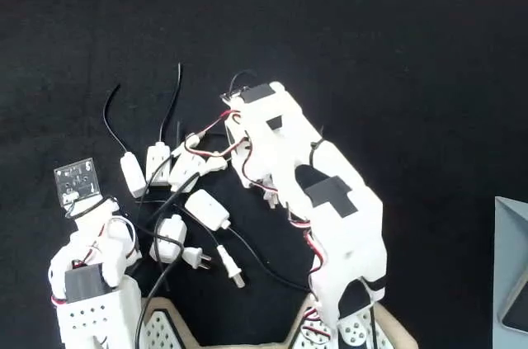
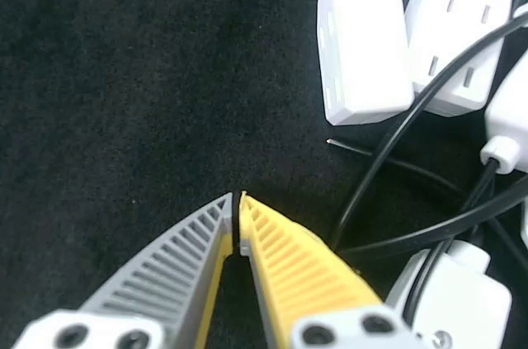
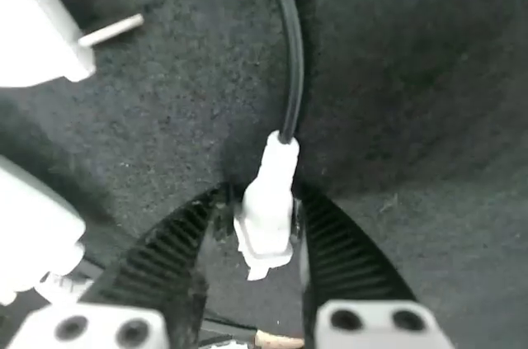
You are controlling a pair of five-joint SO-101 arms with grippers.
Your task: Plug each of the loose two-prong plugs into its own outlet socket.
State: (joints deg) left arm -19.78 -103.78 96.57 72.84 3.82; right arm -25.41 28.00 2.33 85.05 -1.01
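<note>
The right tool (image 3: 262, 195) is part open around a white two-prong plug (image 3: 268, 205) near the middle of the table (image 1: 412, 77). Judging ahead, it should be squaring the prongs to an outlet socket (image 2: 363, 44) before pushing in. The left tool (image 2: 239, 205) is sitting clenched and empty.

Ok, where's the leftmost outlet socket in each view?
High view: outlet socket nearest the left arm.
Left wrist view: outlet socket ahead of the shut left hand.
Right wrist view: the right hand is part open around a plug instead.
Shared landmark: the neighbouring socket beside it.
</note>
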